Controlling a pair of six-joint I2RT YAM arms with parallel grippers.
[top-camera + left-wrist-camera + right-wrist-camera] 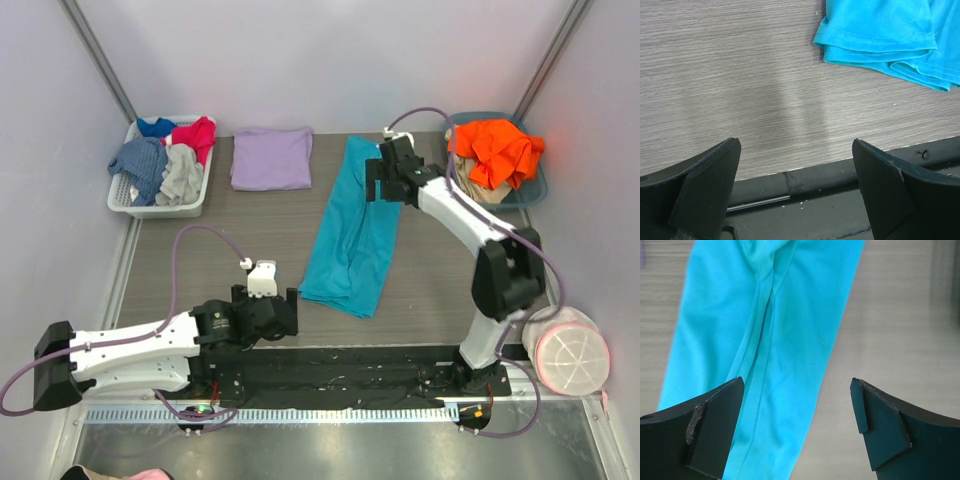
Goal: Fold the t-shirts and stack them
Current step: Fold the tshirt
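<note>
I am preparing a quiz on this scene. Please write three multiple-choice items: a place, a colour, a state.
1. Where does the lavender shirt lie? A. on the table between the white basket and the teal shirt; B. in the basket; C. on the teal shirt.
2. The garment in the far-right bin is: A. green; B. black; C. orange.
3. The right gripper is: A. shut on the teal shirt; B. open above it; C. open above the basket.
Answers: 1 A, table shows around it; 2 C, bright orange cloth; 3 B, jaws apart over teal cloth.
</note>
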